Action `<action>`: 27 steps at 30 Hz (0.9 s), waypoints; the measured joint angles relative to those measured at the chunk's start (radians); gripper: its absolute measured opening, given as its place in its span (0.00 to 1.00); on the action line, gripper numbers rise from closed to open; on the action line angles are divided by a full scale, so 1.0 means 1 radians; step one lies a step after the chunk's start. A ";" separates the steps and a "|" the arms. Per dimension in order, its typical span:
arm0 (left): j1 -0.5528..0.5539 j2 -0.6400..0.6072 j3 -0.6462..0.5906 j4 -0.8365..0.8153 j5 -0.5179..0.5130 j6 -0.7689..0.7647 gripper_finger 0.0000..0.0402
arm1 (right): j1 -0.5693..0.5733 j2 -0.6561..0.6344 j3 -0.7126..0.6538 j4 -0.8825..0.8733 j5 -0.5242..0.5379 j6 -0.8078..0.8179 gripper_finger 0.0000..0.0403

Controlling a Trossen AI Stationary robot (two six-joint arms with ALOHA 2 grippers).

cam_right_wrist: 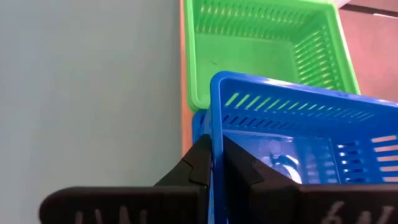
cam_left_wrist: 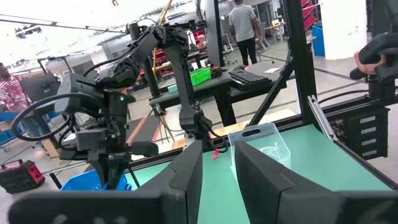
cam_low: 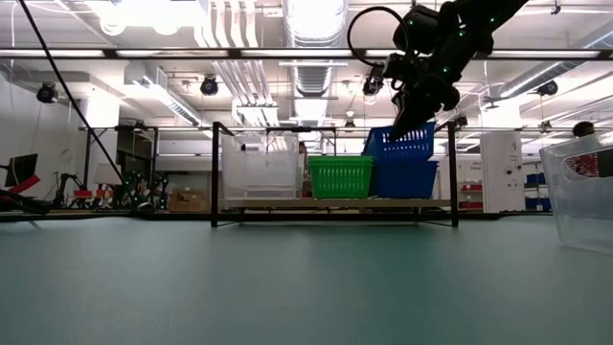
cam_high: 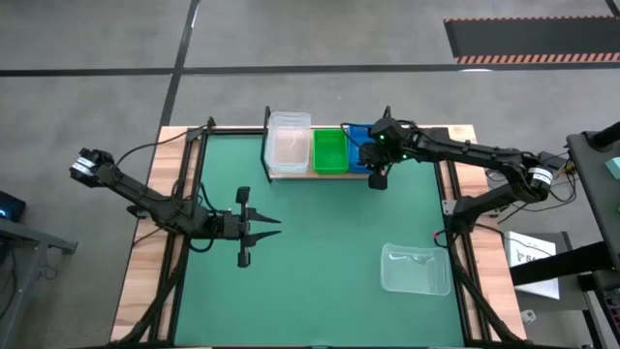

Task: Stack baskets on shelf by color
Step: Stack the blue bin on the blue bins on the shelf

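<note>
Low view shows right claw [cam_low: 414,123] gripping tilted blue basket [cam_low: 402,141] — left claw [cam_high: 271,228] released.

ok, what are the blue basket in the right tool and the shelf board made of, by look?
Blue basket: likely moulded plastic, smooth with a slight sheen; slotted walls and a rolled rim show where the right tool pinches it. Shelf board: looks like light-brown wood or wood laminate, matte; only its edge shows, so grain cannot be told.
</note>
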 joint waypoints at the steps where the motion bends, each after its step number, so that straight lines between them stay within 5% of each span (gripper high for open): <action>1: 0.000 0.000 0.000 0.000 0.000 0.000 0.20 | 0.000 0.000 -0.001 0.000 0.000 0.001 0.03; 15: 0.000 0.000 0.000 0.003 0.000 0.000 0.20 | 0.000 0.001 -0.001 0.000 -0.001 0.024 0.05; 27: 0.000 0.000 0.000 0.002 0.000 0.000 0.20 | 0.001 -0.004 0.017 -0.011 0.051 0.042 0.37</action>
